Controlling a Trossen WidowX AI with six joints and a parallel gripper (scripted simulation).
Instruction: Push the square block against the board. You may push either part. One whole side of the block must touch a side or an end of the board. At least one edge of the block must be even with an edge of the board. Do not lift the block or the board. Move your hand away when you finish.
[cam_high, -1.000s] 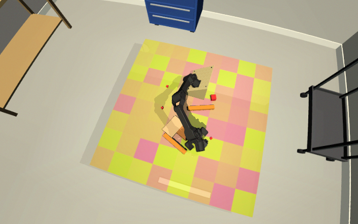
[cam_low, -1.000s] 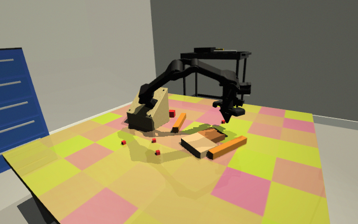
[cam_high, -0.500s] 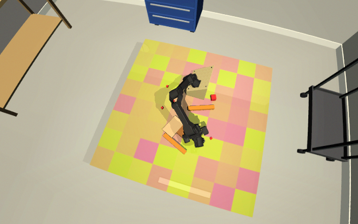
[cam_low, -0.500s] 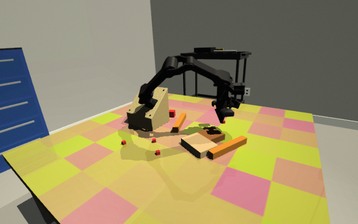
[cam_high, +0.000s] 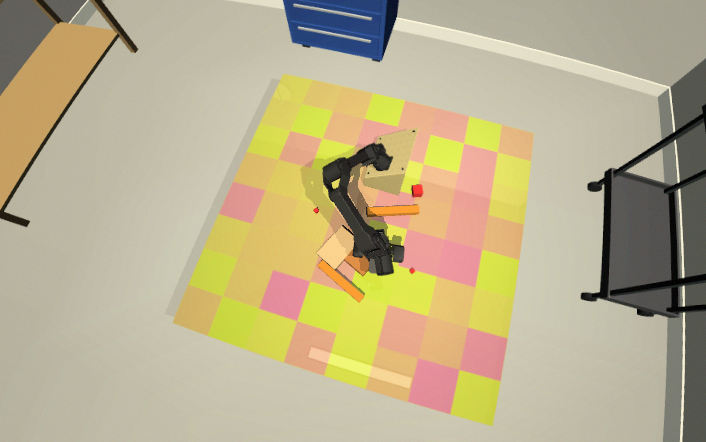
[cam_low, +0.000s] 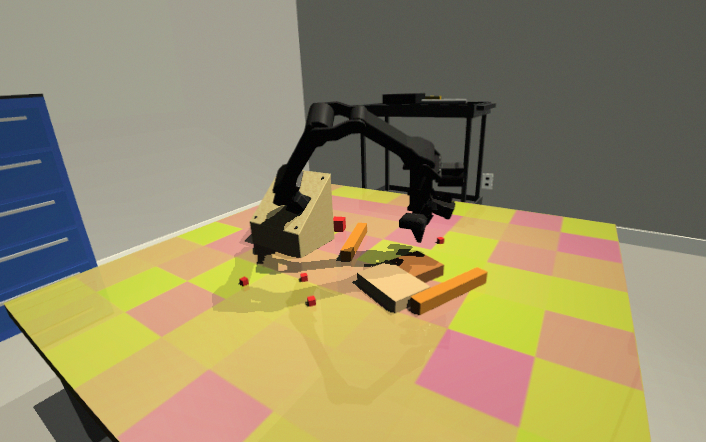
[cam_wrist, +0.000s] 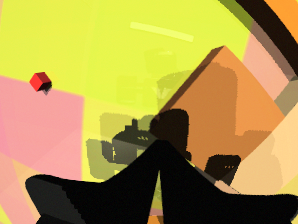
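The orange-brown square block (cam_high: 358, 264) (cam_low: 424, 266) (cam_wrist: 252, 100) lies flat on the table. The flat pale piece, which I take as the board (cam_high: 333, 249) (cam_low: 393, 283) (cam_wrist: 287, 150), lies flat beside it. One side of the block meets a side of the board, with no clear gap in the wrist view. Near the orange bar, the board's side runs a little past the block's corner; there the edges look uneven. The other end of the joint is hidden by my gripper and its shadow. My gripper (cam_low: 419, 237) (cam_wrist: 161, 145) is shut and empty, raised above the table near the block.
An orange bar (cam_high: 341, 281) (cam_low: 450, 291) (cam_wrist: 290, 17) lies close to the board's end. Another bar (cam_high: 393, 210) (cam_low: 355, 240) lies near the wedge-shaped base (cam_high: 400, 148) (cam_low: 317, 213). A small red cube (cam_high: 412, 270) (cam_low: 440, 240) (cam_wrist: 40, 81) lies beyond the gripper; several others lie around the base.
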